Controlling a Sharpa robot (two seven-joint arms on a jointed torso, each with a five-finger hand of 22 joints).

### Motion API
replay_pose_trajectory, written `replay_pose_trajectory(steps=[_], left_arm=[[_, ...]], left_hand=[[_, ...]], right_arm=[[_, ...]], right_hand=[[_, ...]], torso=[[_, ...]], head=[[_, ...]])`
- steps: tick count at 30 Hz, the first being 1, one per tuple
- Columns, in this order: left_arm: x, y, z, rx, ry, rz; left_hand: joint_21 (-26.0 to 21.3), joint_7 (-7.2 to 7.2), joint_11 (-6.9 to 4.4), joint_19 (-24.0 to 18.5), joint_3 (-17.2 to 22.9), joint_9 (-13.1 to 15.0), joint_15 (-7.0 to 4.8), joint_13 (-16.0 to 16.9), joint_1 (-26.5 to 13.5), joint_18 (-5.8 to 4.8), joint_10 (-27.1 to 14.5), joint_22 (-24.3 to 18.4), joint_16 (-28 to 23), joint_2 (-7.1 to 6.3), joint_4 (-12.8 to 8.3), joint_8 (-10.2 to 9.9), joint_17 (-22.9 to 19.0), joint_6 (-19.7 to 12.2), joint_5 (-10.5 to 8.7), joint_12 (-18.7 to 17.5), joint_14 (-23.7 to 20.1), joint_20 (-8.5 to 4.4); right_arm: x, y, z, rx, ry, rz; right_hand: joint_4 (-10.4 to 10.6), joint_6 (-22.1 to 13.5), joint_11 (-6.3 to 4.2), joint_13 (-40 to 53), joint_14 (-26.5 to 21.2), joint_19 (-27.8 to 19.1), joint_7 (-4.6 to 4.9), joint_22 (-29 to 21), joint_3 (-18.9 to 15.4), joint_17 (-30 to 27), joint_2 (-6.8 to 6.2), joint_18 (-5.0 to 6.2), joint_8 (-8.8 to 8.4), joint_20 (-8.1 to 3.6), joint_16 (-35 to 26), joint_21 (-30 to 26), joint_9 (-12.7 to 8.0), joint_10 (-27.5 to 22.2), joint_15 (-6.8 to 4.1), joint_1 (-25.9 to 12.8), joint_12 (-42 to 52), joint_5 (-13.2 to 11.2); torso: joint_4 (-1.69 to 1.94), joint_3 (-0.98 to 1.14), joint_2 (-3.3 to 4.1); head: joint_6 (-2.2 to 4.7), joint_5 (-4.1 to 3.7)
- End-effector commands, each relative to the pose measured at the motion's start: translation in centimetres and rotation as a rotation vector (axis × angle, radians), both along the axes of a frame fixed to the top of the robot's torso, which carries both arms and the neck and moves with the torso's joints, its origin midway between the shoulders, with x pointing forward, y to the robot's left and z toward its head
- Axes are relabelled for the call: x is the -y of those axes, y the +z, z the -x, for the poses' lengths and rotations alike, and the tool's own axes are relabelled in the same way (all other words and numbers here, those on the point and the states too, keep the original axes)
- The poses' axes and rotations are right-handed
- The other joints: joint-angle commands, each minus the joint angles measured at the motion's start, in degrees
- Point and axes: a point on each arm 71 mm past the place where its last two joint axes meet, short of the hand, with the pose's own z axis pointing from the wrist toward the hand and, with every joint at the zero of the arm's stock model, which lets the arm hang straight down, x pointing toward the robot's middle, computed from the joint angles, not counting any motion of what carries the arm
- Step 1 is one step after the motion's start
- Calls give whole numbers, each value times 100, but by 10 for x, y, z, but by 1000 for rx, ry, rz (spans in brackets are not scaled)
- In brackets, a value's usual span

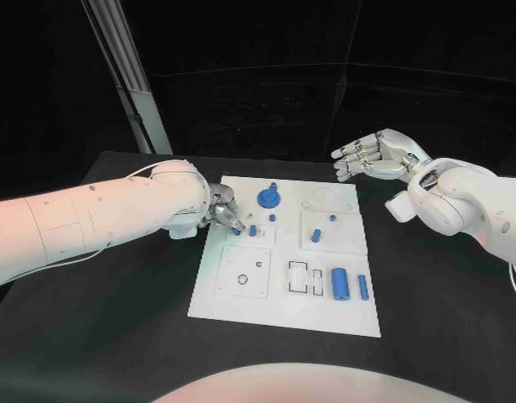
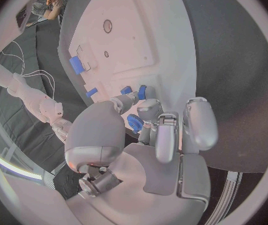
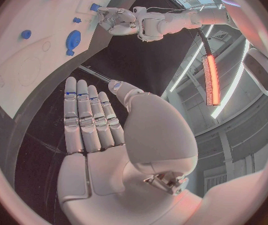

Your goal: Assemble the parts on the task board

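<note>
The white task board [image 1: 240, 298] lies mid-table. My left hand [image 1: 219, 211] hovers over the board's far left corner, where its thumb and fingers [image 2: 161, 135] pinch a small blue part [image 2: 134, 123], also visible at the fingertips [image 1: 236, 228]. A round blue part [image 1: 268, 199] stands just beyond it, with short blue pegs [image 1: 315, 235] nearby. A blue cylinder [image 1: 341, 283] and a slim blue bar [image 1: 363, 287] lie near the board's right edge. My right hand [image 1: 372, 156] hangs above the board's far right corner, fingers [image 3: 90, 117] straight and holding nothing.
The black table [image 1: 112, 327] surrounds the board. A grey post [image 1: 137, 84] rises behind the table's far left. The board has a square plate with holes [image 1: 248, 273] and rectangular slots [image 1: 303, 277]. From the right wrist, the board [image 3: 21, 75] and left hand [image 3: 118, 19] show.
</note>
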Motion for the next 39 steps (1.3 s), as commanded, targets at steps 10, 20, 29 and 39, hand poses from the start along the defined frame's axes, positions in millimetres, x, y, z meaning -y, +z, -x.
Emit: replay_pose_trajectory(steps=[10, 20, 29, 39], left_arm=[[-2, -6, -1, -27, 21, -46], [0, -8, -1, -34, 15, -53], [-1, -9, -1, -36, 18, -58], [-8, -8, -4, -5, 46, -40]], left_hand=[[21, -16, -18, 21, -177, 13, -55, -20, -180, 32, 28, -9, 36, -44, 106, 28, 1510, 63, 18, 0, 585, -32], [31, -23, -23, 31, -378, 16, -61, -2, -330, 26, 40, 17, 36, -131, 227, 19, 1510, 100, 15, 9, 585, -39], [38, -32, -29, 37, -474, 21, -65, 12, -368, 24, 49, 32, 36, -186, 260, 24, 1510, 130, 15, 17, 585, -42], [5, -35, -29, 29, -1472, 27, -70, 12, -748, 29, 47, 14, 36, -352, 725, -2, 1510, 187, -6, 12, 585, -50]], right_arm=[[-3, 1, -1, 0, 14, -7], [-3, 1, -1, -1, 14, -6], [-2, 1, -1, -1, 14, -6], [-2, 1, -1, -2, 14, -6]], right_hand=[[-20, -43, -4, -3, -53, 0, 19, -10, -13, -7, 7, -4, -14, 50, -32, -35, 2, -54, -8, -82, 12, 31], [-20, -43, -4, -3, -53, 0, 19, -10, -13, -7, 7, -4, -14, 50, -32, -35, 2, -54, -8, -82, 12, 31], [-20, -43, -4, -3, -53, 0, 19, -10, -13, -7, 7, -4, -14, 50, -32, -35, 2, -54, -8, -82, 12, 31], [-36, -55, -1, -3, -75, 1, 21, -25, -6, -8, 22, -1, -15, 55, -34, -58, 2, -71, -4, -82, 12, 66]], torso=[[-1, -1, 2], [4, -1, -3], [5, -2, -3], [7, -8, -1]], head=[[-7, 8], [-26, -5], [-26, -7], [-18, -13]])
